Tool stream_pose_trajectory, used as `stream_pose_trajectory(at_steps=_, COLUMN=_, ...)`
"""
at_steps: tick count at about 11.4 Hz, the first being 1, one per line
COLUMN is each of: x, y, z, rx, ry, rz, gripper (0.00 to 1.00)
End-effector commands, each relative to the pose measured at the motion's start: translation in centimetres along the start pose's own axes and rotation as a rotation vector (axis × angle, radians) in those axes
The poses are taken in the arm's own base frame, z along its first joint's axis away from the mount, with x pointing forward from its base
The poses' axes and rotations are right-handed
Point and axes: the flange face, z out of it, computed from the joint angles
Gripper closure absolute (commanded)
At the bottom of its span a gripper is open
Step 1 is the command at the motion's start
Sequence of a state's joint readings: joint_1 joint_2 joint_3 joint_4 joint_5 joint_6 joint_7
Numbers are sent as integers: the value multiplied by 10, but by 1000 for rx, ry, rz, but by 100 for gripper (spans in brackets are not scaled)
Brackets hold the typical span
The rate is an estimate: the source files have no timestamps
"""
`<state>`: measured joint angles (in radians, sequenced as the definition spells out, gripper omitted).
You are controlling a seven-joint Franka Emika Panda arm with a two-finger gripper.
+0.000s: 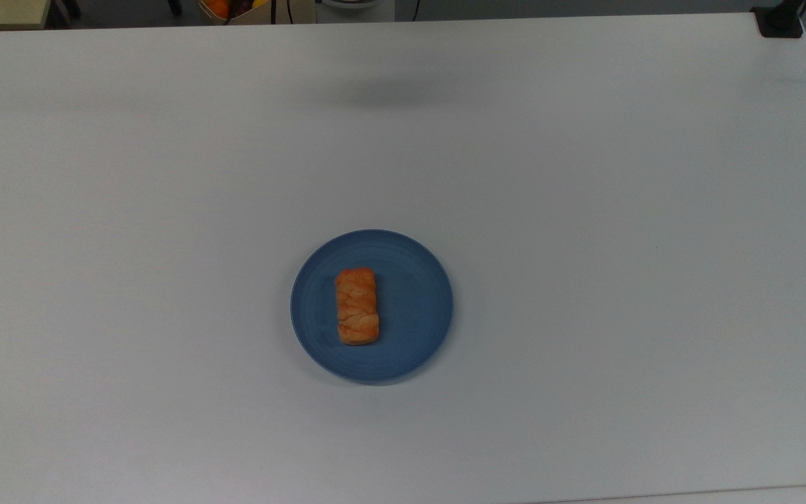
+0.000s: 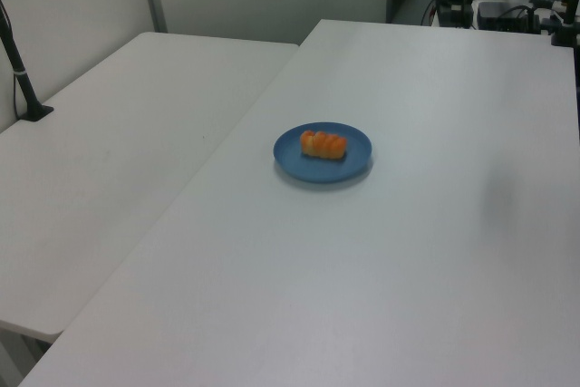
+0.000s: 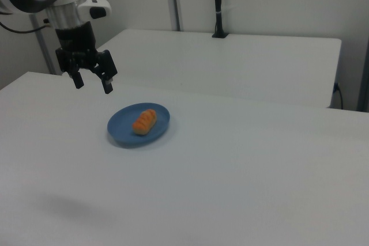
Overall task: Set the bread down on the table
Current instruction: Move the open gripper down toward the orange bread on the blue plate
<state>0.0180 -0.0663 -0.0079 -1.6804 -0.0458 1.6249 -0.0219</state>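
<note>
Bread (image 1: 357,306) lies flat on the blue plate (image 1: 417,308), a little toward the top view's left of the plate's middle, long axis running up-down in the top view. Plate sits on the white table (image 1: 585,210); bread does not touch the tabletop, so the task is not yet done. Gripper (image 3: 92,83) hangs in the air, apart from the plate, toward the right view's upper left, fingers spread and empty, probably ready for a grasp. Count: one bread, one plate, one gripper.

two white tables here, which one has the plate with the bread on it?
The table on the left view's right, the larger-looking one: it carries the blue plate with the bread. The adjoining table has a black pole.
</note>
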Motion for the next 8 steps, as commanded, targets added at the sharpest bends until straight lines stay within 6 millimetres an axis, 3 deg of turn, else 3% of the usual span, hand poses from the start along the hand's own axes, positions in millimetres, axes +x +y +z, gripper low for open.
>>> stream_pose_trajectory(at_steps=1, x=29, y=4, z=4, rx=13, ry=82, rz=1, gripper=0)
stream_pose_trajectory(at_steps=5, x=74, y=0, z=20, rx=21, ry=219, rz=31, gripper=0)
stream_pose_trajectory(at_steps=8, x=106, y=-13, z=47, rx=25, ry=247, rz=58, gripper=0)
